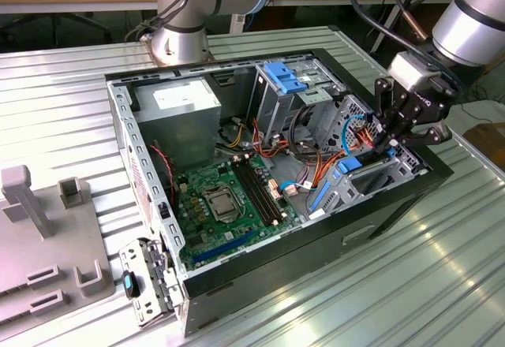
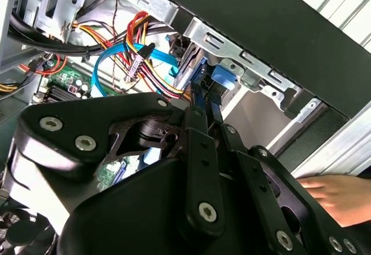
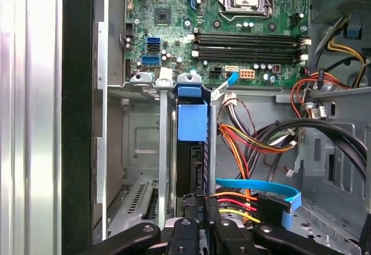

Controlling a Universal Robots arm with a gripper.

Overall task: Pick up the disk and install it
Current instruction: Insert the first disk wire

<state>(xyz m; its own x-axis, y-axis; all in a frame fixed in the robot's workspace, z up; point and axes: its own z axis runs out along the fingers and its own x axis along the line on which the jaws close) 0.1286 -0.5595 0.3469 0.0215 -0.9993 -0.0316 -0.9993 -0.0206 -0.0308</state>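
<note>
The disk (image 3: 191, 121), a dark drive in a bright blue carrier, stands on edge inside the metal drive bay (image 3: 145, 145) at the front corner of the open computer case (image 1: 394, 205). In the exterior view the disk (image 1: 357, 163) shows as a slanted blue strip in the bay on that view's right. My gripper (image 3: 203, 223) sits at the disk's near end, fingers drawn close on it beside the plugged cable connectors. The second wrist view shows my black gripper (image 2: 203, 95) reaching down to the blue carrier (image 2: 223, 76). Seen from outside, my gripper (image 1: 388, 146) hangs just above the bay.
Red, yellow and blue cables (image 3: 255, 145) crowd the space beside the bay. The motherboard (image 1: 229, 197), silver power supply (image 1: 177, 102) and a blue-tabbed drive cage (image 1: 284, 75) fill the case. A person's hand (image 2: 333, 191) rests outside the case wall. A grey fixture (image 1: 39, 229) lies on the exterior view's left.
</note>
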